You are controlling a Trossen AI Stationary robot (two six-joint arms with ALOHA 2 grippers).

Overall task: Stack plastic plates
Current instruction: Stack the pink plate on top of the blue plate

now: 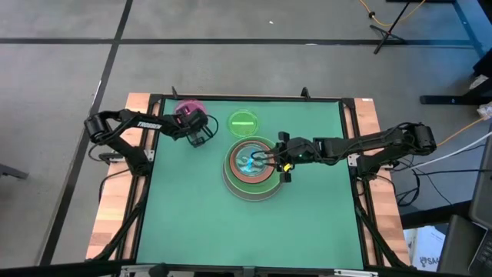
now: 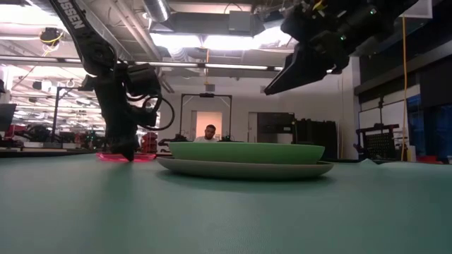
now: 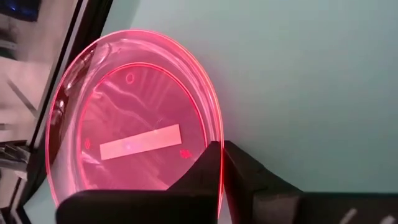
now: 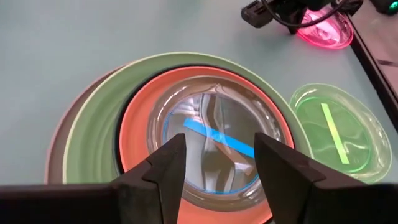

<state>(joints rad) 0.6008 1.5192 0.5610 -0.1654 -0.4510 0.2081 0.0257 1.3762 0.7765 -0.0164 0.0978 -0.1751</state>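
Gripping pink plate [image 3: 130,140] rim, left gripper [image 3: 221,163]

Grey floor [image 1: 61,115], bright ceiling lights [image 2: 212,41], seated person [image 2: 210,132] behind table.

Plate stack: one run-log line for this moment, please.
stack: small blue plate on top | right tool: open above stack | left tool: closed on pink plate rim | green plate: loose on table
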